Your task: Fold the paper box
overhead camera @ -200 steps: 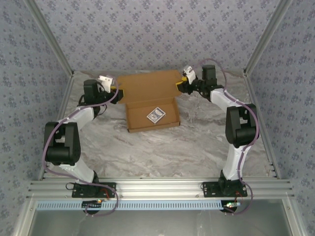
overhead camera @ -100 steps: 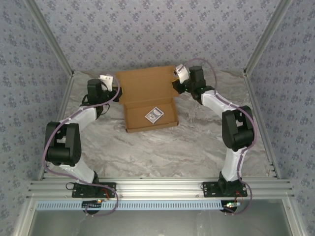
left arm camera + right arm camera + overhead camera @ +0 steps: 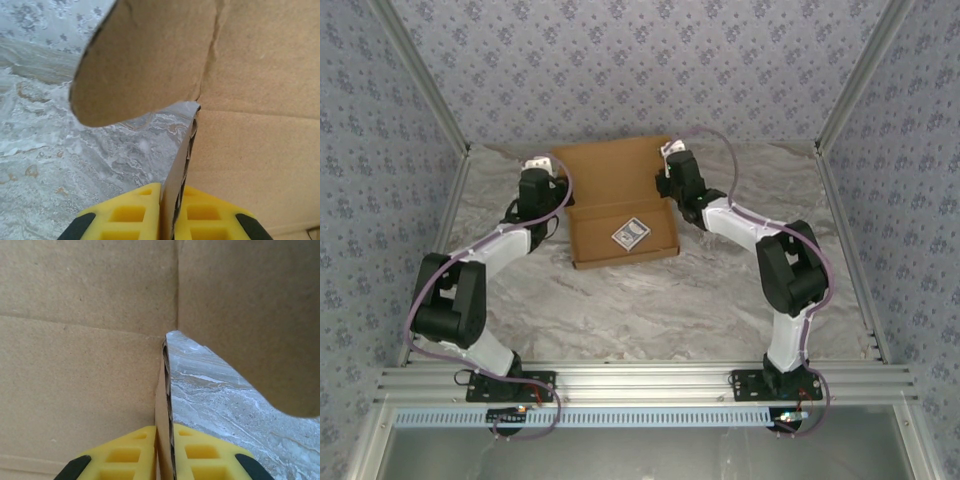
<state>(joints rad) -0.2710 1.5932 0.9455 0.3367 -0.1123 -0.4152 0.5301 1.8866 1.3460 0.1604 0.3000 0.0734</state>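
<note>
My L gripper point(image 3: 168, 220) & R gripper point(image 3: 164, 455): each clamped on paper box point(image 3: 617, 170) side edge, 9 & 3 o'clock. I'd move both together, evenly, so crease runs straight.

The box point(image 3: 615, 175) is plain brown all over. The card point(image 3: 631, 232), at its 5 o'clock, is dark, perhaps blue-patterned, with a white border. The table point(image 3: 650, 300) is grey-white marble with tan veins. The wall point(image 3: 640, 70) at 12 o'clock has a blue-grey floral print. The left gripper point(image 3: 167, 217) and right gripper point(image 3: 165, 452) have yellow pads with black outer sides. The arms point(image 3: 495, 243) are white and black.
</note>
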